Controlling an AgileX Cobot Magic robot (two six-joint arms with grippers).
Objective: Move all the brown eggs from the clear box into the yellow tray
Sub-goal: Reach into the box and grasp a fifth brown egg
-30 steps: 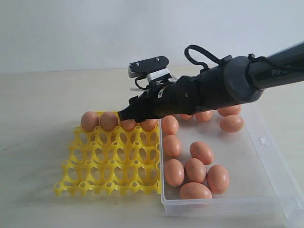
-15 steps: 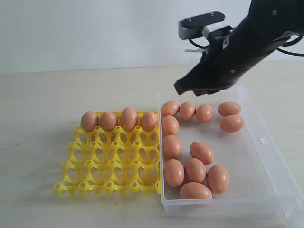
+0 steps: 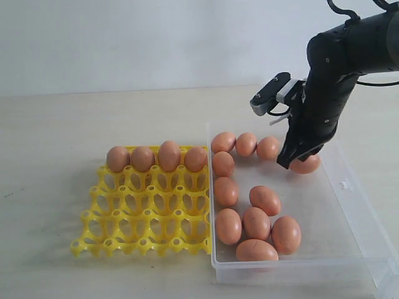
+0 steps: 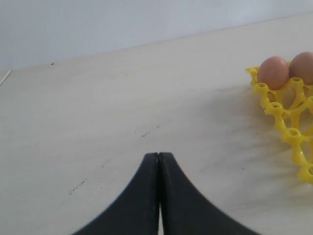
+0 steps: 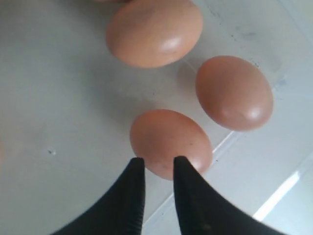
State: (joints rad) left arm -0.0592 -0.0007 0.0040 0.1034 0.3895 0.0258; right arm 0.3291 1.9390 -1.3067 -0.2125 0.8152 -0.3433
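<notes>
The right end effector (image 5: 157,164) is hovering, narrowly apart, over a brown egg (image 5: 171,139); the left end effector (image 4: 159,156) is resting pressed together.

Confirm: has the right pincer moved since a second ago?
Yes. The right pincer moved rightward, from above the yellow tray to over the clear box.

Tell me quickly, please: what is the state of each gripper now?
Left gripper: closed, holding nothing.
Right gripper: slightly open, empty, tips near one brown egg.
</notes>
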